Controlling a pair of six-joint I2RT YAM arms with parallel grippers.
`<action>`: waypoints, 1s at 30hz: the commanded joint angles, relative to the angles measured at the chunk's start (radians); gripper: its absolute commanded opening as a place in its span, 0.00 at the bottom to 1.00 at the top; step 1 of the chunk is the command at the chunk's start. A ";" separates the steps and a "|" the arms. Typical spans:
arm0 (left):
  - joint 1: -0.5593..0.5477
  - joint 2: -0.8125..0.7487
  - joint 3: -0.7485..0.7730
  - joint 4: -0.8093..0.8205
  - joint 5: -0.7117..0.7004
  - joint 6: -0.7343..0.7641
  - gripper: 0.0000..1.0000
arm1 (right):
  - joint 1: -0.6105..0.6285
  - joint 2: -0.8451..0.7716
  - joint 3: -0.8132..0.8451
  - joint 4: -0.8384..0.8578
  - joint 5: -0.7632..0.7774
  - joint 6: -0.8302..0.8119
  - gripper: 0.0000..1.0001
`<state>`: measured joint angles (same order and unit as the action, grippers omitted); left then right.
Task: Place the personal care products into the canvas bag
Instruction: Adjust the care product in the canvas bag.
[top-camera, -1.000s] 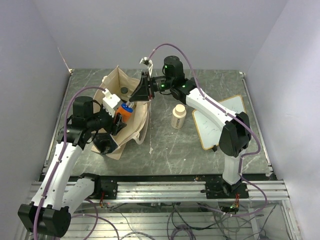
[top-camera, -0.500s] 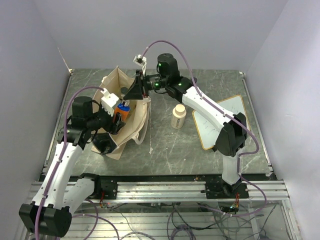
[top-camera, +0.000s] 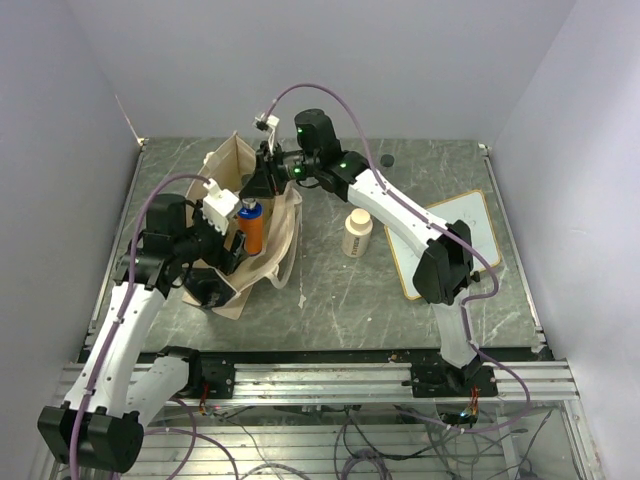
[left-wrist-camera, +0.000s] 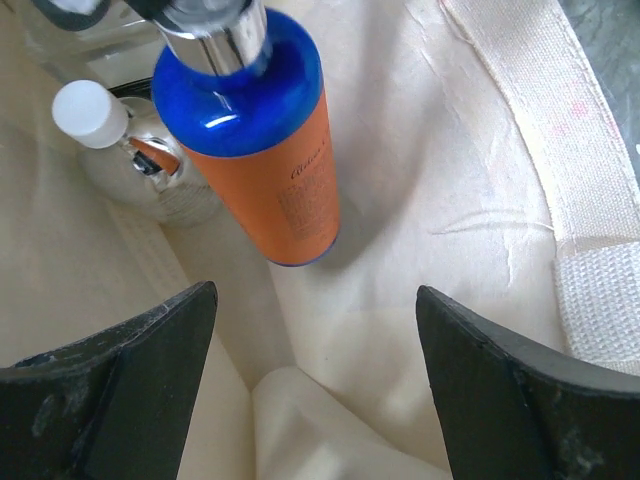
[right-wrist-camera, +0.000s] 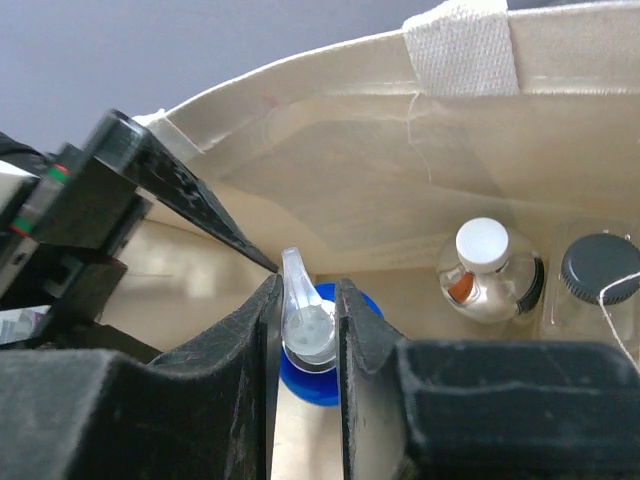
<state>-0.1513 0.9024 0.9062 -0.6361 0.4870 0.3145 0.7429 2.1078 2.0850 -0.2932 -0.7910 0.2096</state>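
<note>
You're pinching the blue-and-orange bottle (left-wrist-camera: 262, 160) by its cap with the right gripper (right-wrist-camera: 305, 322), inside the canvas bag (top-camera: 286, 238) near the far-left corner of the table (top-camera: 340, 295); the left gripper (left-wrist-camera: 315, 380) is sitting spread (gripping nothing). Risk: the narrow cap pinch slipping and the bottle dropping onto the silver bottle (left-wrist-camera: 150, 185). Its long axis is running near-vertical, cap up.

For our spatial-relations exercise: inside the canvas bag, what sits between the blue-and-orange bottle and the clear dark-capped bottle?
The silver bottle with the white cap, seen in the right wrist view.
</note>
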 joint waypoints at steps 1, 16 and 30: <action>0.008 -0.028 0.094 -0.048 -0.074 0.001 0.90 | 0.007 -0.020 0.055 0.019 0.021 -0.035 0.00; 0.034 0.025 0.469 -0.256 -0.367 -0.037 0.87 | 0.039 -0.009 0.000 0.126 0.017 -0.074 0.00; 0.119 0.052 0.595 -0.255 -0.590 -0.165 0.99 | 0.108 0.126 0.083 0.202 0.021 -0.164 0.00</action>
<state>-0.0582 0.9409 1.4395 -0.8738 -0.0296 0.2035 0.8288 2.2242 2.0987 -0.1913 -0.7620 0.0864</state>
